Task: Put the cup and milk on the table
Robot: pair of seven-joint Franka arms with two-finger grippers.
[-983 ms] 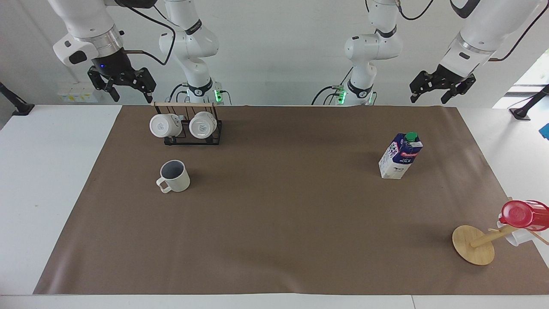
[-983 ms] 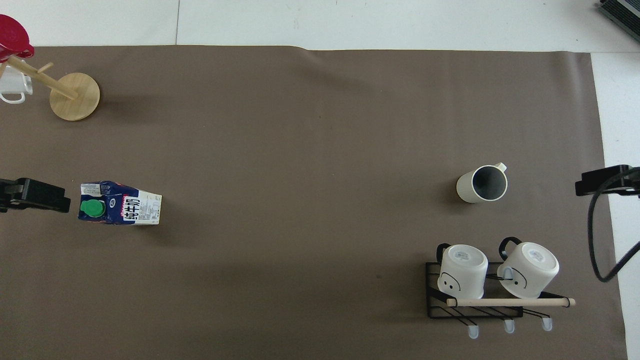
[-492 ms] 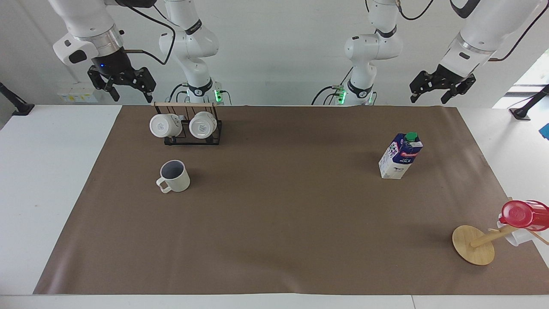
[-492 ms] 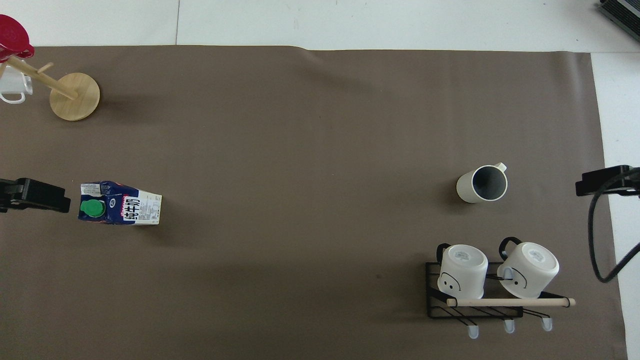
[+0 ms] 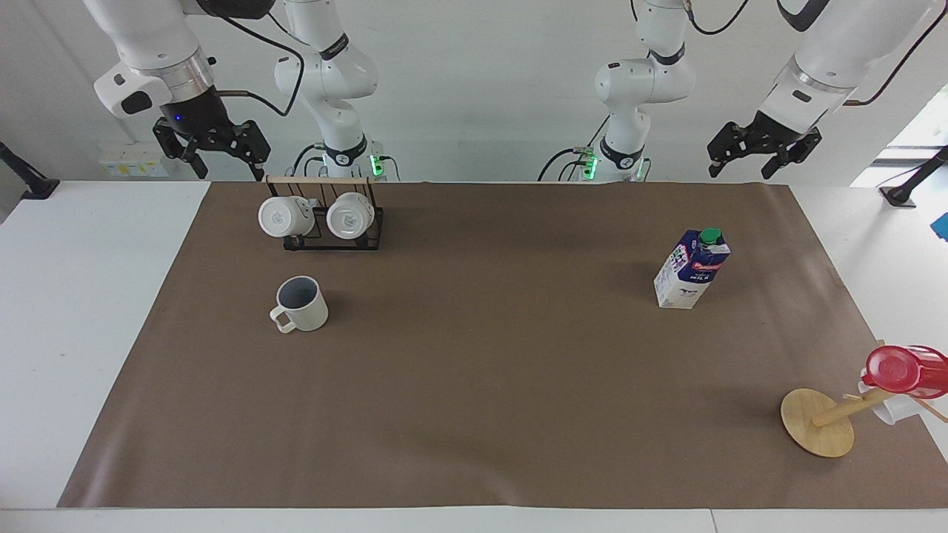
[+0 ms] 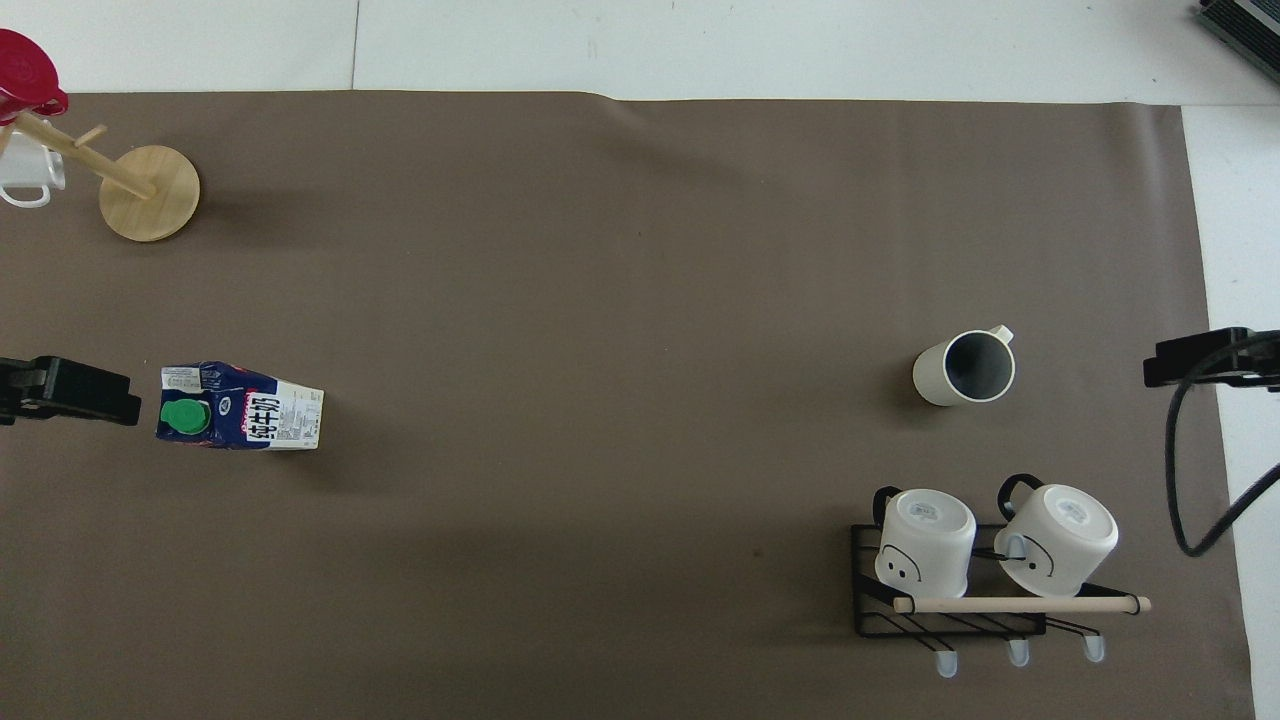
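Note:
The cup (image 5: 300,303), cream-white with a dark inside, stands upright on the brown sheet of the table (image 5: 481,370) toward the right arm's end; it also shows in the overhead view (image 6: 965,368). The milk (image 5: 692,268), a blue and white carton with a green cap, stands upright toward the left arm's end, and shows in the overhead view (image 6: 240,407). My right gripper (image 5: 229,166) hangs open and empty in the air over the sheet's edge by the mug rack. My left gripper (image 5: 740,169) hangs open and empty over the sheet's edge at its own end.
A black wire rack (image 5: 322,222) with two white mugs stands nearer to the robots than the cup. A wooden mug tree (image 5: 818,422) with a red cup (image 5: 903,370) stands at the sheet's corner farthest from the robots, at the left arm's end.
My right gripper has shifted slightly in the air. The cup, the milk and the left gripper have not moved.

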